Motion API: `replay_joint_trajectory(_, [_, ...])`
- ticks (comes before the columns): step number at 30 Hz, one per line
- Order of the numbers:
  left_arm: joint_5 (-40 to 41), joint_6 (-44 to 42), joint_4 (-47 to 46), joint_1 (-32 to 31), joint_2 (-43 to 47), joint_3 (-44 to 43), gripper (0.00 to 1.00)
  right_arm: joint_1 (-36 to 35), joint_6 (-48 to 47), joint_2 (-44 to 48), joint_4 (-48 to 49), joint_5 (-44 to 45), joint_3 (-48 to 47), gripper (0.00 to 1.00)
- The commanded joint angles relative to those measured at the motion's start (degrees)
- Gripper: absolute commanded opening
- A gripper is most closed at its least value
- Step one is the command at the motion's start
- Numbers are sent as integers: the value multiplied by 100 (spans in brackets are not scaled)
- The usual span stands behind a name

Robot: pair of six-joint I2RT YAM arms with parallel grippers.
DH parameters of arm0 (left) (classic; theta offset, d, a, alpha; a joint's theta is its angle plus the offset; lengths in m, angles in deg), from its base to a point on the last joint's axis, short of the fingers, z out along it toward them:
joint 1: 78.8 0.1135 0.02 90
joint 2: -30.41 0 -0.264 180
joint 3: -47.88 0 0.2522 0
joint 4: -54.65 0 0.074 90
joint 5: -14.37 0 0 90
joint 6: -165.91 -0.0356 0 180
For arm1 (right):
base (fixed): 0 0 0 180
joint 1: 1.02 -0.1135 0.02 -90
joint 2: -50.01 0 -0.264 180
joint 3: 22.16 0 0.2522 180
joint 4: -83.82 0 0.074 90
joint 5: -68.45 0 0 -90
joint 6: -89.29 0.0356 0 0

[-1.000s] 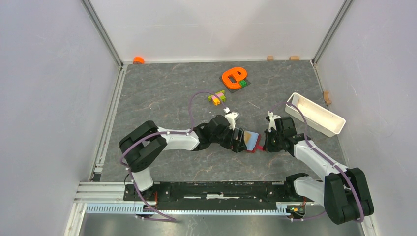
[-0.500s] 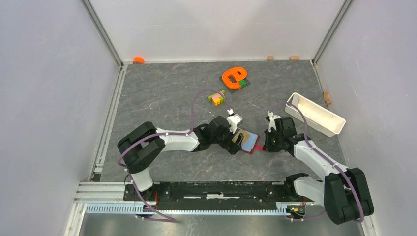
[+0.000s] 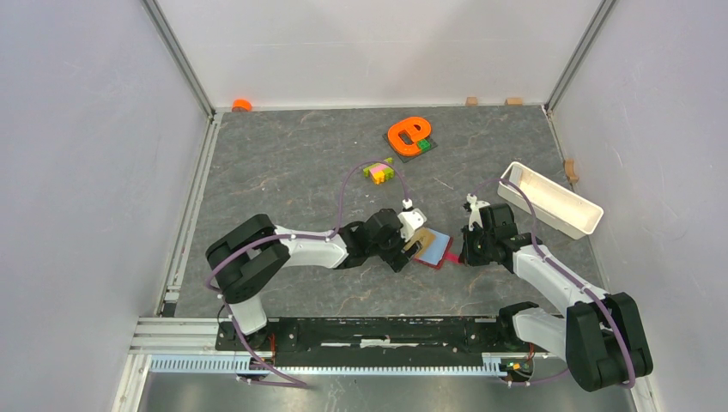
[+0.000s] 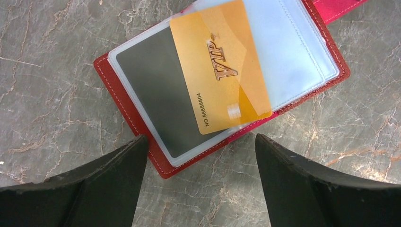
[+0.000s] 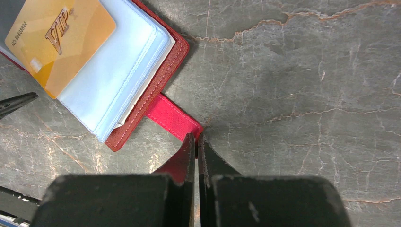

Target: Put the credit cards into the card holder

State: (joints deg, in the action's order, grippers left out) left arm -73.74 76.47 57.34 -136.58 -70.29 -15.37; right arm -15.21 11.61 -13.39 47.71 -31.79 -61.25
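The card holder (image 3: 436,250) lies open on the table, dark red outside with light-blue sleeves inside (image 4: 142,137) (image 5: 165,61). A gold credit card (image 4: 221,66) marked VIP lies slanted on it; it also shows in the top view (image 3: 421,242) and the right wrist view (image 5: 59,42). My left gripper (image 4: 199,139) is open and empty, just short of the holder's near edge (image 3: 407,254). My right gripper (image 5: 196,137) is shut on the holder's red snap tab (image 5: 172,118), at the holder's right side (image 3: 464,254).
A white oblong tray (image 3: 549,199) stands to the right rear. Toy bricks (image 3: 378,171) and an orange letter-shaped piece (image 3: 408,133) lie behind the arms. Small wooden blocks (image 3: 471,100) sit by the back wall, an orange cap (image 3: 241,105) in the far left corner.
My left gripper drew back a little to the left, still open. The right gripper has kept still on the tab.
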Motion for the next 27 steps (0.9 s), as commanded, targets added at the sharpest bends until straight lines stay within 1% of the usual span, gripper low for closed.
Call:
replay_joint_trajectory(1, [167, -426, -175, -101, -69, 19, 89, 0, -85, -59, -61, 40, 53, 0])
replay_joint_trajectory(6, [413, -398, -280, -144, -188, 0, 89, 5, -89, -72, -51, 52, 51, 0])
replay_joint_trajectory(13, [719, -117, -745, -160, -284, 124, 89, 12, -88, -77, -59, 43, 53, 0])
replay_joint_trajectory(16, [766, 121, -897, -164, -369, 133, 89, 5, -92, -60, -70, 39, 54, 0])
replay_joint_trajectory(21, [801, 266, -1044, -169, -502, 123, 89, 5, -96, -50, -77, 26, 47, 0])
replay_joint_trajectory(27, [864, 539, -1429, -172, -457, 317, 90, 7, -96, -63, -68, 22, 62, 0])
